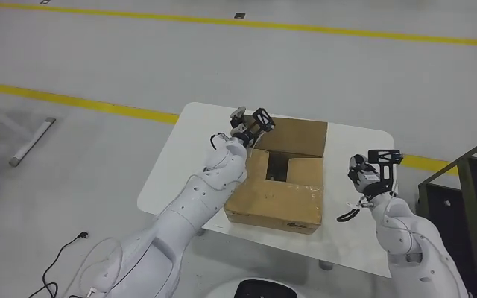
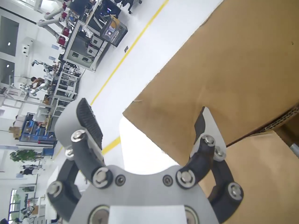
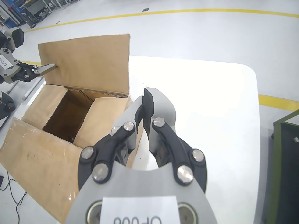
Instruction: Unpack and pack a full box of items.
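A brown cardboard box (image 1: pixel 277 195) sits on the white table (image 1: pixel 358 238). Its far flap (image 3: pixel 86 64) stands upright, the side flaps are half folded, and the dark inside (image 3: pixel 67 117) hides any contents. My left gripper (image 1: pixel 259 119) is open at the far flap's left edge. In the left wrist view, the left gripper (image 2: pixel 144 120) straddles the flap's corner (image 2: pixel 210 71), with one finger (image 2: pixel 205 127) against the cardboard. My right gripper (image 3: pixel 146 103) is shut on nothing, raised to the right of the box (image 1: pixel 381 160).
A dark green framed cart (image 3: pixel 285 152) stands just off the table's right side (image 1: pixel 447 197). Bare table surface lies right of the box (image 3: pixel 198 108). Cables trail on the floor by the near left of the table (image 1: pixel 67 253).
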Robot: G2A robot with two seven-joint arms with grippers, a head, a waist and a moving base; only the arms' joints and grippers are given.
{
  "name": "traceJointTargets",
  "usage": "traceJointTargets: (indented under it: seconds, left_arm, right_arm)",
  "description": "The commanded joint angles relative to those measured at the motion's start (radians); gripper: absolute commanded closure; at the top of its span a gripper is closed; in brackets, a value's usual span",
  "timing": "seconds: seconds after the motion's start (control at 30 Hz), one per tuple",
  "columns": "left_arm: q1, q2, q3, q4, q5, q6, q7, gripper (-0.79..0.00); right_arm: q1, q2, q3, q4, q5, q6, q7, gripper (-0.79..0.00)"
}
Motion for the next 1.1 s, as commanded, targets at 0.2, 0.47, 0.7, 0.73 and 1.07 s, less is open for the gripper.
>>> traceJointTargets:
  seconds: [0.2,0.47,0.7,0.73,1.07]
  left_arm:
    - [-0.040,-0.060,0.027,0.137,-0.013,0.002,0.020,-0.785]
    - [-0.061,-0.088,0.024,0.217,-0.028,0.011,0.042,-0.785]
    - [-0.077,-0.101,0.017,0.247,-0.037,0.010,0.052,-0.785]
    - [-0.078,-0.103,0.017,0.250,-0.037,0.011,0.054,-0.785]
    - [-0.095,-0.109,0.007,0.275,-0.040,0.004,0.072,-0.785]
  right_arm:
    - [0.035,-0.004,-0.017,0.031,0.033,-0.011,0.003,0.000]
    - [0.186,-0.013,-0.103,0.175,0.067,-0.068,0.007,0.000]
    - [0.357,-0.034,-0.220,0.397,0.098,-0.121,-0.020,0.000]
    - [0.381,-0.036,-0.239,0.427,0.085,-0.120,-0.004,0.000]
    - [0.524,-0.063,-0.343,0.603,0.109,-0.087,0.076,0.000]
